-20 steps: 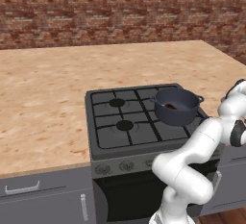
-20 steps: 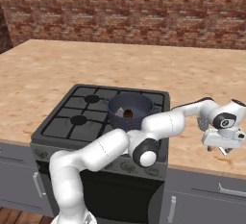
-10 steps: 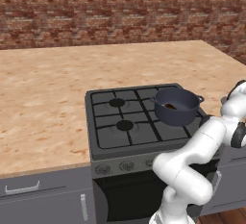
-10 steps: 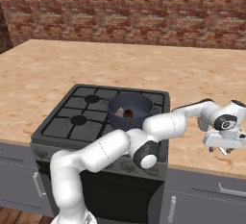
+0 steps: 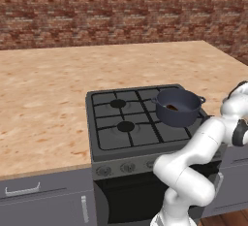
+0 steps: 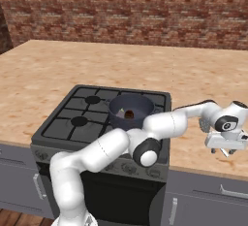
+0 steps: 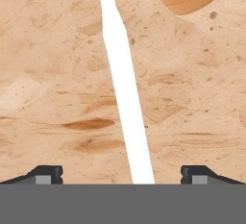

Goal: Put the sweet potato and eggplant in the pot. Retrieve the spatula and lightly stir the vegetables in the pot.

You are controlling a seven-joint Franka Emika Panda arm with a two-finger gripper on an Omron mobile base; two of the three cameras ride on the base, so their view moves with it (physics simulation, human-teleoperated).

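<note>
In the hand view the gripper (image 7: 122,175) has its two dark fingertips (image 7: 46,174) spread wide, one at each side, with nothing pinched between them. The white spatula handle (image 7: 124,88) runs up the middle of the gap, lying on the speckled tan counter (image 7: 57,74), apart from both tips. From the right base view the hand hangs over the counter to the right of the stove (image 6: 72,123). Farther in, the pot (image 6: 131,111) sits on the stove's near right burner, a small orange-brown sweet potato (image 6: 129,114) inside it. No readable writing shows anywhere.
</note>
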